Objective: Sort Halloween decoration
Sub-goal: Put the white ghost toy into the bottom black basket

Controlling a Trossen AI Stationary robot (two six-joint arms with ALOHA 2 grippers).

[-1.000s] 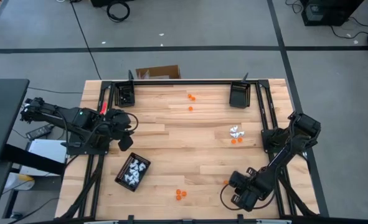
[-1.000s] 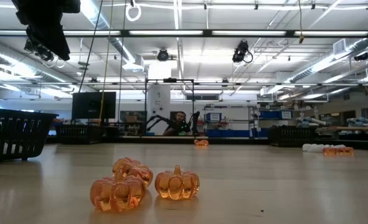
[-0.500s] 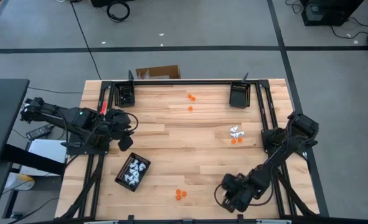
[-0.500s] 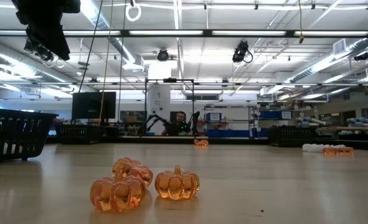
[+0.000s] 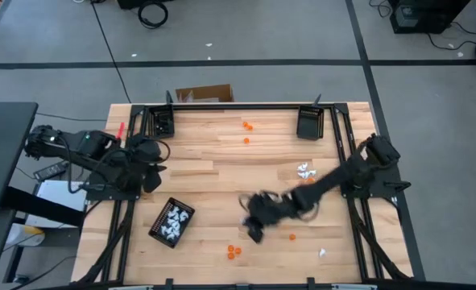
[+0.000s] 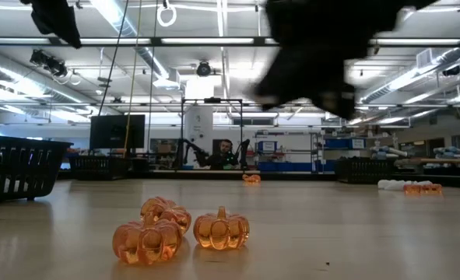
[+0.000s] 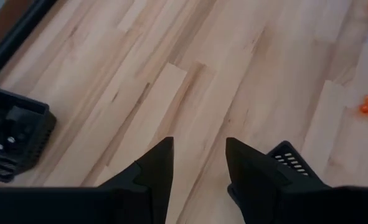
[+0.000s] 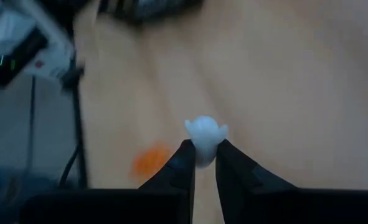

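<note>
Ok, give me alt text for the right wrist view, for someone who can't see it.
The right gripper's two dark fingers pinch a small white ghost above the blurred wooden table. An orange trinket lies on the wood below.

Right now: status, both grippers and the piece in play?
Right gripper shut on white ghost, mid-table. Left gripper open, empty, at left edge. Tray with white pieces ahead; nothing blocking.

text: none legible | labels: none | brands: none | numbers: none | signs: none readable in the room behind | checked: high, low and both wrist views
</note>
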